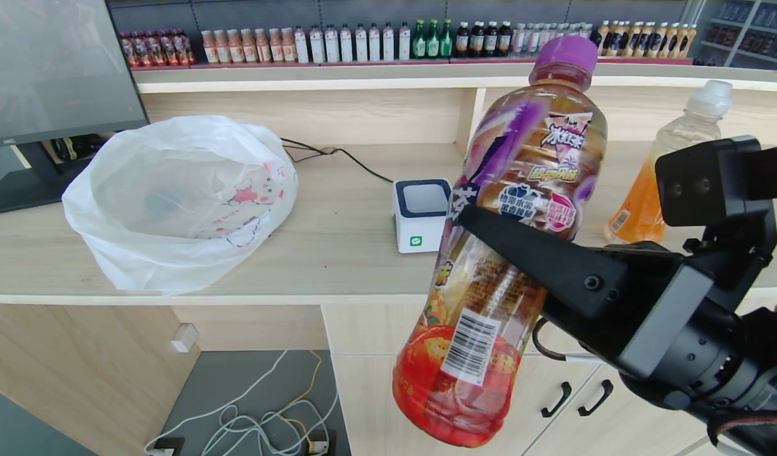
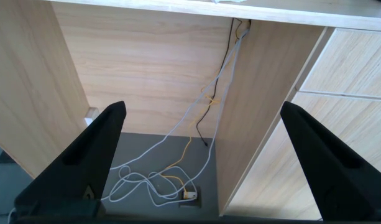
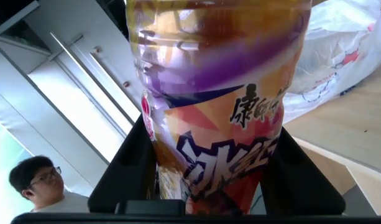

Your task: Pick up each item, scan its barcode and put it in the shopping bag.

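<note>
Right pincer (image 1: 489, 235) is clamped on a clear plastic drink bottle with a purple cap and a purple-orange label (image 1: 489, 304). One black finger crosses the front of the bottle at mid-height. In the right wrist view the two fingers sit either side of the bottle (image 3: 215, 93), pressed against the label, with the pincer (image 3: 218, 180) closed on it.

The bottle is off the bench, tilted, with the cap above the pincer and the red-orange base below it. The barcode patch (image 1: 470, 347) lies below the finger and faces the head camera.

A white cube scanner with a dark-framed window (image 1: 420, 215) stands on the light wood bench (image 1: 337, 247), just left of the finger's tip and beyond it. A white translucent plastic shopping bag (image 1: 192, 253) sits well left of the pincer with its mouth open upward.

A clear bottle of orange drink with a white cap (image 1: 667, 164) stands on the bench, beyond the pincer and to its right.

Left pincer (image 2: 202, 174) hangs below bench level, with its fingers spread wide and nothing between them. Beyond it lie loose cables (image 2: 159, 180) on the floor of the open wooden recess.
</note>
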